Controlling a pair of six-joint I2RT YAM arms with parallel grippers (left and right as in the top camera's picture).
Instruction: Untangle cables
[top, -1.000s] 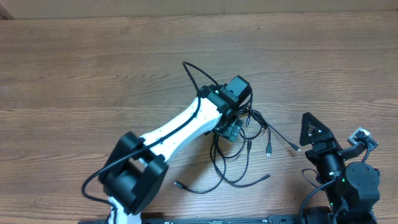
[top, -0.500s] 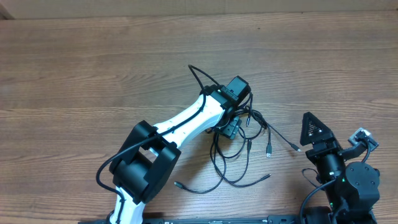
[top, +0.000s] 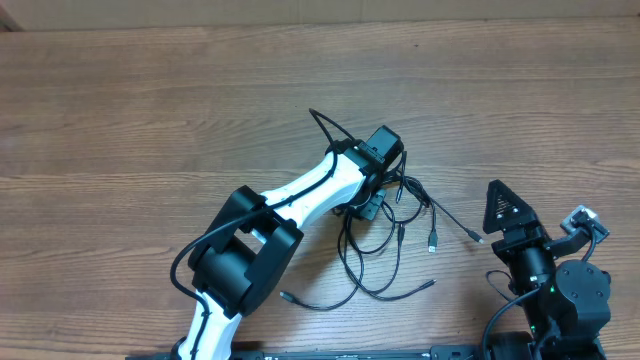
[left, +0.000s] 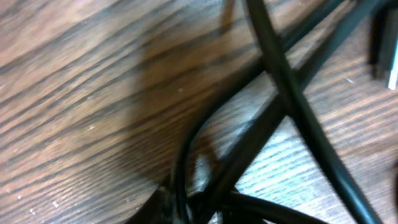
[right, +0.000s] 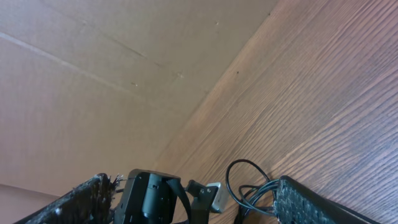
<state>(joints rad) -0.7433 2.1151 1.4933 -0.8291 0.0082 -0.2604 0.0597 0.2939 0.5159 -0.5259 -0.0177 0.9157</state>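
The cables (top: 407, 186) are thin black cords tangled at the table's middle right, with loose plug ends (top: 433, 241) spread toward the right. My left gripper (top: 372, 208) is down on the upper left of the tangle. In the left wrist view, crossing cables (left: 280, 106) fill the frame from very close. One cord runs down into my left gripper (left: 177, 214), which looks shut on it. My right gripper (top: 497, 210) hangs open to the right of the tangle, apart from it. The right wrist view shows my right gripper (right: 193, 185) with nothing between its fingers (right: 311, 202) and a cable loop (right: 231, 177) beyond.
The wooden table (top: 150, 120) stretches left and back. The left arm's own thick black cable (top: 325, 128) arcs above its wrist. The right arm's base (top: 560, 295) sits at the bottom right. A cardboard wall (right: 93, 74) stands behind the table.
My left gripper has closed down onto the tangle, and the left arm's elbow has swung right. The right arm has not moved.
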